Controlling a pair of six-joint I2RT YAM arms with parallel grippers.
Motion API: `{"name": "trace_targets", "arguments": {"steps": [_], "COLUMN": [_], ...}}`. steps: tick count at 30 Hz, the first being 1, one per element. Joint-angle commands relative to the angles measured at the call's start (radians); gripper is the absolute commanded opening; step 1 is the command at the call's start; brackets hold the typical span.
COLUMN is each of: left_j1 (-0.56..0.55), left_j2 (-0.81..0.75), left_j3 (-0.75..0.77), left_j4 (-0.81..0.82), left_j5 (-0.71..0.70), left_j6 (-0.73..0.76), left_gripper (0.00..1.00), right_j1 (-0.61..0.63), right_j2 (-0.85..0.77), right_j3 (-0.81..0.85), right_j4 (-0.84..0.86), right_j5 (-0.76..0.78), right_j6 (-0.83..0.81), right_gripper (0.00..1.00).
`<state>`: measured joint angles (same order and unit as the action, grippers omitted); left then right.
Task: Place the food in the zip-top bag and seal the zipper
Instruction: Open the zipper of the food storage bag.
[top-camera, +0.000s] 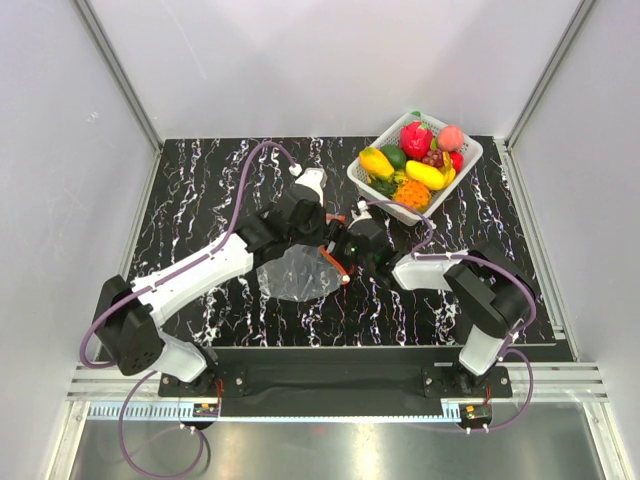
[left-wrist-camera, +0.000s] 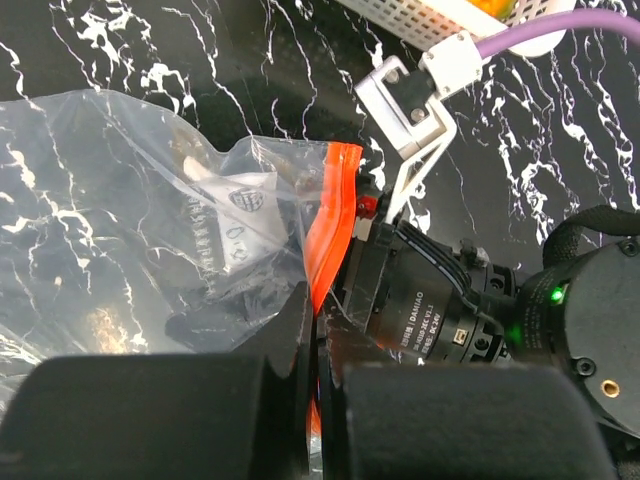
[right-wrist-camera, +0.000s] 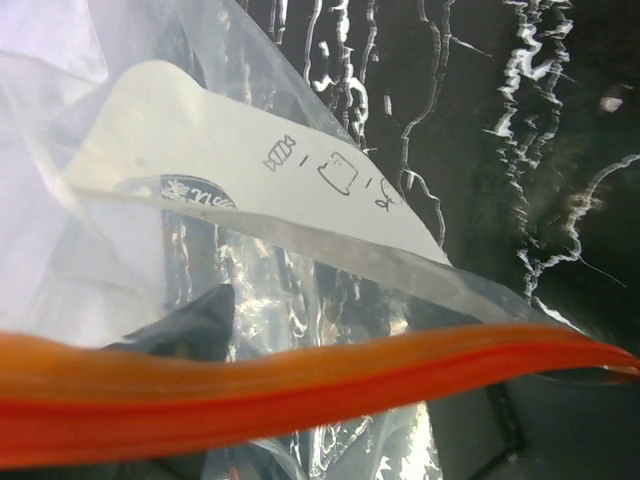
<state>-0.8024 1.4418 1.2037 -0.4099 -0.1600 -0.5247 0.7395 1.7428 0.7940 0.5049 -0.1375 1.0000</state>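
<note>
The clear zip-top bag (top-camera: 295, 275) lies crumpled at the table's middle, its red-orange zipper (top-camera: 338, 250) on the right edge. It holds only a white paper card (left-wrist-camera: 235, 215); I see no food in it. My left gripper (top-camera: 322, 238) is shut on the zipper (left-wrist-camera: 322, 250), pinching it between its fingertips (left-wrist-camera: 295, 320). My right gripper (top-camera: 350, 252) is pressed up against the same strip from the other side. In the right wrist view the zipper (right-wrist-camera: 300, 390) crosses right in front and hides the jaws. The food (top-camera: 420, 165) lies in the white basket.
The white slotted basket (top-camera: 372, 188) stands at the back right with several toy fruits piled in it, close behind the right gripper. Its corner shows in the left wrist view (left-wrist-camera: 420, 15). A purple cable (left-wrist-camera: 560, 30) runs past it. Grey walls enclose the black marbled table (top-camera: 200, 200).
</note>
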Motion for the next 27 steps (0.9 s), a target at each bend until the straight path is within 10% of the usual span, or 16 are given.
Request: {"name": "trace_targets", "arguments": {"steps": [1,6,27], "left_j1": [0.009,0.014,0.014], "left_j2": [-0.017,-0.017,0.026], "left_j3": [0.033,0.06,0.112], "left_j4": [0.013,-0.032,-0.125], "left_j5": [0.033,0.014,-0.11], "left_j6": [0.018,0.057,0.189], "left_gripper": [0.0,0.0,0.0], "right_j1": [0.003,0.003,0.001], "right_j2": [-0.065,-0.094,-0.232], "right_j3": [-0.007,-0.027,0.016], "right_j4": [-0.005,-0.037,-0.214], "right_j5": [0.044,0.081,0.185], "right_j6": [-0.024,-0.035,-0.057], "right_gripper": [0.81,1.0,0.95]}}
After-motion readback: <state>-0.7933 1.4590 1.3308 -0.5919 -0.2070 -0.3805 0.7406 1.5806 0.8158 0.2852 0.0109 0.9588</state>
